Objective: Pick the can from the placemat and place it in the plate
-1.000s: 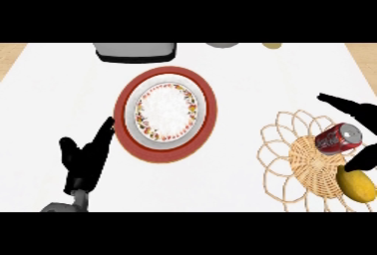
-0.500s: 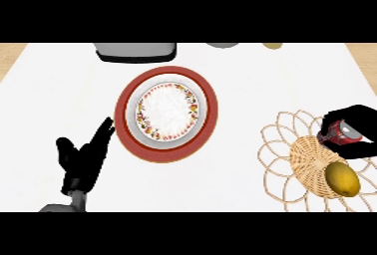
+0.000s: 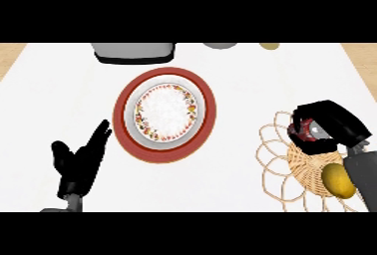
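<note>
A red can (image 3: pixel 305 130) with a silver top is held above the woven wicker placemat (image 3: pixel 287 169) at the right. My right hand (image 3: pixel 333 123) is curled round the can and hides most of it. Left of centre lies the white plate (image 3: pixel 167 110) with a flowered rim, resting on a wider red plate (image 3: pixel 125 127). My left hand (image 3: pixel 80 162) rests open at the lower left, fingers up, fingertips close to the red plate's edge.
A yellow lemon-like fruit (image 3: pixel 338 180) lies on the placemat just below the can. A dark grey appliance (image 3: pixel 132 51) sits at the counter's far edge, with a grey object (image 3: pixel 219 45) and a small tan object (image 3: pixel 270 46) to its right.
My right hand has closed round the can, which stood uncovered on the placemat earlier on, and has shifted slightly. The left hand has not moved.
</note>
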### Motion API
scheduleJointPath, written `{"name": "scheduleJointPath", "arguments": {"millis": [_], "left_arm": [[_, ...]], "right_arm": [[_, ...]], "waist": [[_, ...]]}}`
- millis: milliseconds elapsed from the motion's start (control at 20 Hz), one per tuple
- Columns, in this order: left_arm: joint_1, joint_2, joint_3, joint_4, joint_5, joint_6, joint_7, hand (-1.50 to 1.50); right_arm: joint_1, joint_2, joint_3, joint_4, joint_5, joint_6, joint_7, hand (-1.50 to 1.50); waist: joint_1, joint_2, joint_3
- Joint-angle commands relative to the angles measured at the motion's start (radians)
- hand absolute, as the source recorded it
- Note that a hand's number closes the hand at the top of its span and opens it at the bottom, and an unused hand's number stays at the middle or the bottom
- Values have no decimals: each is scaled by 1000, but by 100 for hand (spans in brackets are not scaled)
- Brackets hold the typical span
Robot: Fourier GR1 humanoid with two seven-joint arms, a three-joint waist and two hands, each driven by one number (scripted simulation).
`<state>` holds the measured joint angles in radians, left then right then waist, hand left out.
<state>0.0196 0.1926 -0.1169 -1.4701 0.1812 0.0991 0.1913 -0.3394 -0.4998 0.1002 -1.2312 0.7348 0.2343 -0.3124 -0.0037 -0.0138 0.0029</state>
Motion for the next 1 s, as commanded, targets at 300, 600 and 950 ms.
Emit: {"name": "scheduleJointPath", "arguments": {"millis": [300, 600, 950], "left_arm": [[10, -16, -33, 32, -8, -11, 24, 0], [-7, -13, -25, 42, -6, -17, 20, 0], [-22, -20, -44, 39, -7, -31, 33, 0]], "right_arm": [[-64, 491, 209, -168, 133, -283, 395, 150], [-76, 498, 320, -249, 164, -506, 659, 150], [-102, 499, 462, -294, 222, -810, 1008, 150]], "waist": [[48, -21, -13], [55, -20, -9], [72, -3, -6]]}}
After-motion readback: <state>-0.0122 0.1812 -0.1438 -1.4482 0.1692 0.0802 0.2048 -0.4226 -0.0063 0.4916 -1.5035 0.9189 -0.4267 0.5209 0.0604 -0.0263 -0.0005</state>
